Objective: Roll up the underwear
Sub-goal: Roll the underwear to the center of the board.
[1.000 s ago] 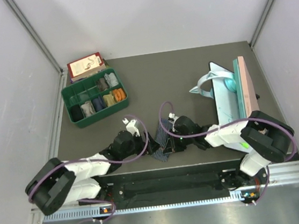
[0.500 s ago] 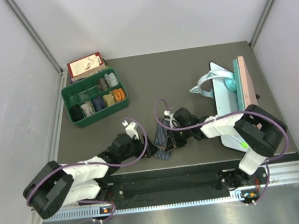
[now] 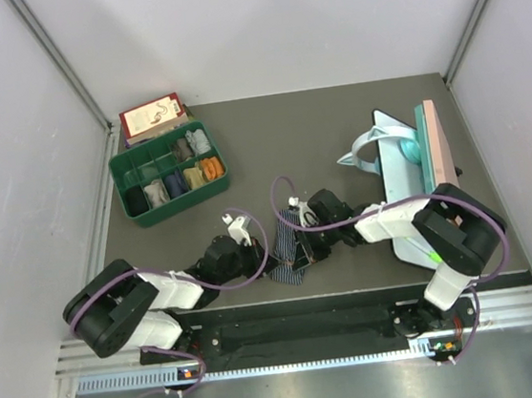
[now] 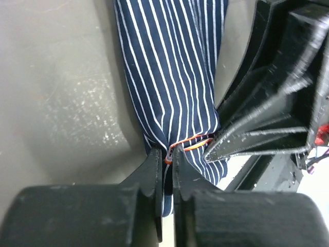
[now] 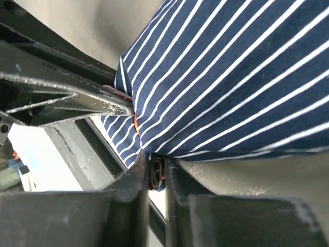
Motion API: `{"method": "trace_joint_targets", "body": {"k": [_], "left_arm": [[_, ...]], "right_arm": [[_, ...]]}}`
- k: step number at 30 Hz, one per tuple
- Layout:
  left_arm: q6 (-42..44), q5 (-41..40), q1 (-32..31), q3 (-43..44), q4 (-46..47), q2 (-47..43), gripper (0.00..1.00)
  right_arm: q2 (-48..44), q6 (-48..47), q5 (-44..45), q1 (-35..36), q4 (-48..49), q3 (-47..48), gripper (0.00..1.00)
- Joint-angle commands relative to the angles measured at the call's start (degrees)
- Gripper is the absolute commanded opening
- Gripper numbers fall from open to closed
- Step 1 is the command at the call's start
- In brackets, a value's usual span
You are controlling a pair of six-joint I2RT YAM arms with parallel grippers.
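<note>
On the desk (image 3: 334,124), toward its near edge and well to the right of the green compartment tray (image 3: 185,201): navy boxer briefs (image 3: 289,252) with thin white stripes, bunched into a narrow strip. Pinched at the orange waistband by the left claw (image 4: 165,154), fingers almost together with only a fold of cloth between them. Gripped likewise by the right claw (image 5: 156,172), narrow, with orange trim and striped fabric caught between its fingers. Both claws tip to tip at the end of the strip farther from the tray. Small rolled cloths in several of the tray's compartments. Just behind the tray, a red box (image 3: 151,116). Far to the right of the tray, pale blue and pink panels (image 3: 406,159).
</note>
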Motion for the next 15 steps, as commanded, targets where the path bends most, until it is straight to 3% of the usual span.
{"method": "trace_joint_targets", "body": {"k": [1, 3, 6, 10, 13, 15], "left_arm": [[0.0, 2.4, -0.1, 0.7, -1.7, 2.4, 0.00], [0.0, 2.8, -0.2, 3.2, -5.8, 2.0, 0.00], [0.7, 3.2, -0.1, 7.2, -15.7, 1.0, 0.00], [1.6, 5.7, 1.2, 11.5, -26.4, 1.4, 0.00], [2.0, 9.4, 2.7, 13.8, -31.8, 2.5, 0.00], [2.4, 12.2, 4.0, 14.8, -33.5, 3.2, 0.00]], "right_arm": [[-3.5, -3.4, 4.5, -0.1, -5.0, -1.2, 0.29], [-8.3, -4.4, 5.2, -0.1, -6.3, -1.5, 0.43], [-15.6, -5.2, 8.6, 1.6, -5.5, -3.2, 0.49], [-22.3, -9.2, 23.3, 10.5, -5.6, -3.6, 0.52], [-24.3, -13.7, 36.7, 19.4, 0.2, -5.3, 0.52], [-23.7, -17.4, 40.7, 25.0, 3.3, -6.9, 0.54]]}}
